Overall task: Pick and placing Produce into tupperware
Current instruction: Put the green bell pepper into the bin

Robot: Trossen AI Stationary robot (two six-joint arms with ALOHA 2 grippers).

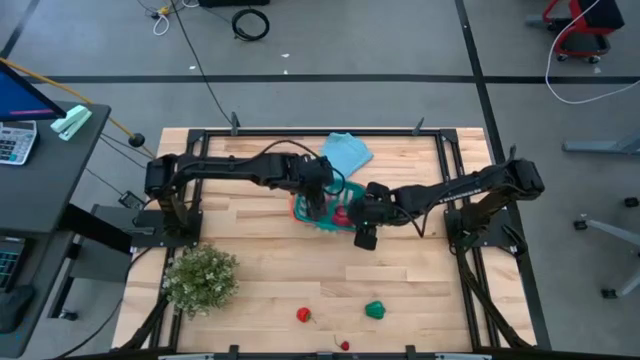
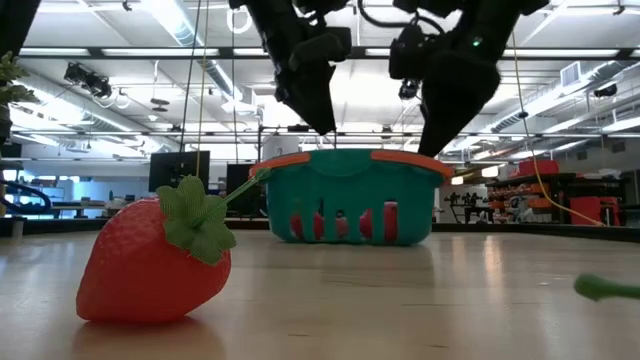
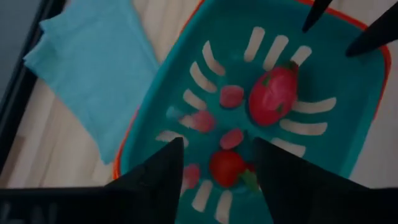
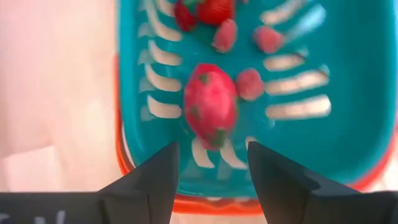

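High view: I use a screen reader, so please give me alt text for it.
Both grippers, left gripper and right gripper, open over the teal basket at mid-table. A red piece, green piece and potted plant sit near the front edge.

one teal basket (image 1: pixel 322 213) sat on the table, with one light-blue cloth (image 1: pixel 347 152) and one potted plant (image 1: pixel 201 279). two arms worked there, so two grippers: the left gripper (image 3: pixel 214 163) and the right gripper (image 4: pixel 210 163), each with fingers apart. inside the basket lay at least six pieces: one pink-red speckled fruit (image 3: pixel 273 95), one red strawberry (image 3: pixel 226 167) and several small pink pieces, possibly another hidden. loose on the wood were three: one red strawberry (image 1: pixel 304 315), one green piece (image 1: pixel 375 310), and one small red piece (image 1: pixel 345 346).
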